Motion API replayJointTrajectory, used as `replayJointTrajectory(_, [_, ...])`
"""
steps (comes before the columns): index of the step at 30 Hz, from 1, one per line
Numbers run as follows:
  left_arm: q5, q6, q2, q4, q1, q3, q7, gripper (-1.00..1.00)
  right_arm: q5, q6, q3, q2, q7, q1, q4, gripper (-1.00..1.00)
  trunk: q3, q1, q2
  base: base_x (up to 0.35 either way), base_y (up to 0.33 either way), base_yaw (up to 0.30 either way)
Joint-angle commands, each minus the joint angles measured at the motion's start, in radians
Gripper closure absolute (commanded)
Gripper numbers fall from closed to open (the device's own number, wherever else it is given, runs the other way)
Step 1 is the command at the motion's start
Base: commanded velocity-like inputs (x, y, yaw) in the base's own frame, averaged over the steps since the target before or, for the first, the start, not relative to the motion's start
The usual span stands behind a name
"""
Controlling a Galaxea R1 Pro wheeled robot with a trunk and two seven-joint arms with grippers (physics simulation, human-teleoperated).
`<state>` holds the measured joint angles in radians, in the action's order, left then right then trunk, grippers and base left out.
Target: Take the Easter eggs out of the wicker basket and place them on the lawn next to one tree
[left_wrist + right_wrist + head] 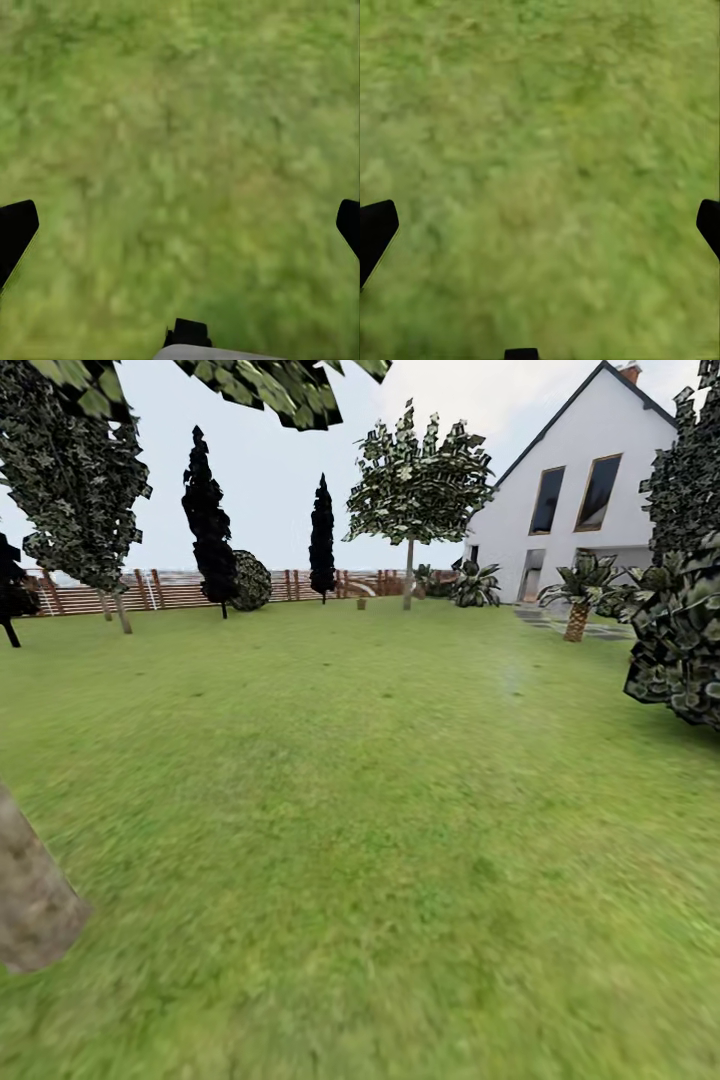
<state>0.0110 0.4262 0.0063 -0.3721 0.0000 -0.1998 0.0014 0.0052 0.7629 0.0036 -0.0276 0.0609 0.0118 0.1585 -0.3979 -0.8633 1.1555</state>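
Note:
The lawn (pixel 380 790) spreads wide and green ahead of me in the head view. A thick pale trunk of a tree (pixel 30 900) stands close at the lower left, and another tree (pixel 408 565) with a thin pale trunk rises far off near the fence. The three Easter eggs are out of view. A tiny brown object (pixel 361 602) sits on the grass by the fence, too small to tell whether it is the wicker basket. My left gripper (pixel 180 232) hangs open over bare grass. My right gripper (pixel 540 232) is open over grass too, holding nothing.
A white house (pixel 590 490) stands at the back right, with grey stepping stones (pixel 560 622) and a low palm-like plant (pixel 578 600) before it. Dark cypress-like trees (pixel 208 520) line the brown slat fence (pixel 290 585). A leafy shrub (pixel 680 650) crowds the right edge.

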Motion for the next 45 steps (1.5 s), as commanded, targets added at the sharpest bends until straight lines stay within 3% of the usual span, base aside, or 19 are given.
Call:
replayJointTrajectory(1, [0.001,0.002,0.000,-0.001,0.000,-0.002,0.000,-1.00,0.001,0.003,0.001,0.000,0.004,0.000,0.000,-1.00,-0.001,-0.001,0.000,0.339,0.110,0.000])
replayJointTrajectory(11, [0.001,0.001,0.000,-0.001,0.000,-0.003,0.000,-1.00,0.001,-0.006,0.001,0.000,0.004,0.000,0.000,-1.00,-0.001,-0.001,0.000,0.339,0.110,0.000])
replayJointTrajectory(19, [0.002,-0.004,-0.001,0.000,0.000,-0.002,0.000,-1.00,0.001,-0.121,0.001,0.000,0.005,0.001,0.004,-1.00,-0.001,-0.001,0.000,0.339,0.094,0.000])
replayJointTrajectory(22, [0.001,-0.067,0.002,0.002,0.001,-0.001,0.000,-1.00,0.001,-0.148,0.000,-0.001,0.006,0.001,0.008,-1.00,-0.001,-0.001,0.000,0.339,0.012,0.000])
replayJointTrajectory(24, [0.001,-0.172,0.003,0.003,0.001,-0.001,0.000,-1.00,0.001,-0.152,0.000,-0.001,0.007,0.001,0.008,-1.00,-0.001,-0.001,0.000,0.339,0.004,0.000])
replayJointTrajectory(27, [0.001,-0.269,0.006,0.004,-0.001,-0.001,0.000,-1.00,0.001,-0.153,-0.001,-0.001,0.008,0.001,0.009,-1.00,-0.001,-0.001,0.000,0.339,0.001,0.000])
replayJointTrajectory(31, [0.001,-0.338,0.011,0.004,-0.001,-0.003,0.000,-1.00,0.001,-0.154,-0.001,-0.002,0.009,0.001,0.009,-1.00,-0.001,-0.001,0.000,0.339,0.000,0.000])
replayJointTrajectory(40, [0.003,-0.334,0.009,0.004,-0.002,-0.003,-0.003,-1.00,0.001,-0.154,-0.001,0.000,0.009,0.001,0.009,-1.00,-0.001,-0.001,0.000,0.339,0.000,0.000])
replayJointTrajectory(45, [0.004,-0.277,0.009,0.017,-0.002,-0.001,-0.003,-1.00,0.001,-0.153,-0.001,0.000,0.009,0.001,0.008,-1.00,-0.001,-0.001,0.000,0.339,0.000,0.000])
